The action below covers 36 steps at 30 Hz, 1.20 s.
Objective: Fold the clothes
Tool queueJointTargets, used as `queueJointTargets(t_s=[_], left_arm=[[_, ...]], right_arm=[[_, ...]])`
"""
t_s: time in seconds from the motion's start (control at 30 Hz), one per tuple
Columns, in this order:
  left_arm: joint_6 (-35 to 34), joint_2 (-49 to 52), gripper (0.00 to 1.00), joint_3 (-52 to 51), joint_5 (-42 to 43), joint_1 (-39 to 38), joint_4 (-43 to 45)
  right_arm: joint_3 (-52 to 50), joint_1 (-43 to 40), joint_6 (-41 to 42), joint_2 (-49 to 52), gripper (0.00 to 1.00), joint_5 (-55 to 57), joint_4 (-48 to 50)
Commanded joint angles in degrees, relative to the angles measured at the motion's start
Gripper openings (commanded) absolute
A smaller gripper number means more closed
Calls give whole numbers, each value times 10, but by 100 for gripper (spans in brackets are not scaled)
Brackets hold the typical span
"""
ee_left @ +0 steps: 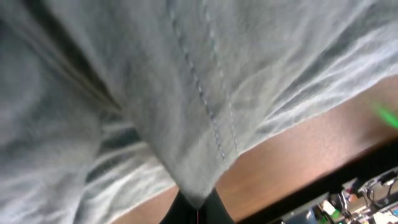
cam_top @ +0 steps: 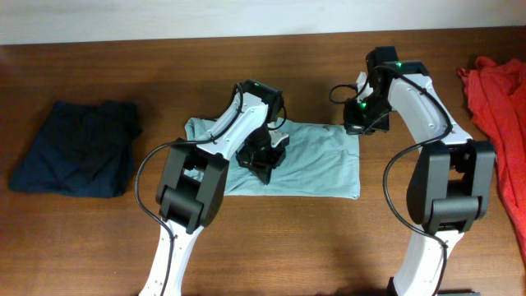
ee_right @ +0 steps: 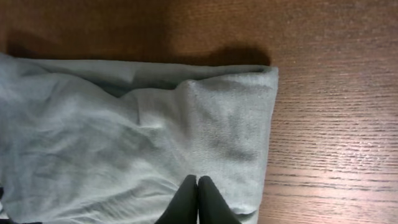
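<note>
The pale grey-blue T-shirt [cam_top: 316, 164] lies as a folded rectangle in the middle of the table. My left gripper [cam_top: 265, 153] stands over its left half, shut on a pinch of the cloth. In the left wrist view that fold [ee_left: 186, 112] rises off the table and narrows to a point between the dark fingertips [ee_left: 214, 211]. My right gripper [cam_top: 362, 119] is at the shirt's far right corner. Its fingers [ee_right: 208, 199] are shut with the tips above the cloth [ee_right: 124, 124] near the folded right edge, and creases run toward them.
A dark navy garment [cam_top: 76, 148] lies folded at the left of the table. A red-orange one [cam_top: 500, 99] is heaped at the right edge. Bare wood [cam_top: 271, 247] surrounds the shirt, and both arm bases stand at the near edge.
</note>
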Motion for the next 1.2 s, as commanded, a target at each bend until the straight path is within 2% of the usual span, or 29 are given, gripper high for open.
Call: queueJointTargets(t_s=[0.0, 0.2, 0.33, 0.57, 0.67, 0.7, 0.73, 0.87, 1.0, 1.17], left_arm=[[-1, 2, 1, -2, 8, -3, 1], [-1, 2, 1, -2, 8, -3, -12], [-1, 2, 1, -2, -10, -3, -47], [10, 2, 1, -2, -25, -3, -81], [9, 2, 18, -2, -31, -3, -72], [5, 2, 28, -2, -31, -3, -66], [3, 2, 29, -2, -31, -3, -62], [3, 1, 29, 0, -40, 0, -56], [3, 1, 29, 21, -48, 9, -65], [3, 1, 29, 84, -51, 22, -61]], right_arm=[[-34, -1, 17, 27, 4, 4, 15], [-108, -4, 22, 37, 4, 9, 120], [-161, -13, 60, 37, 4, 85, 196], [-166, -25, 59, 37, 4, 88, 209], [-166, -26, 56, 37, 5, 86, 203], [-166, -27, 43, 37, 10, 86, 197], [-165, -29, 43, 36, 11, 86, 190], [-136, -48, 10, 29, 20, 27, 149], [-101, -65, -83, 7, 35, -125, 104], [-92, -66, -123, -34, 39, -196, 60]])
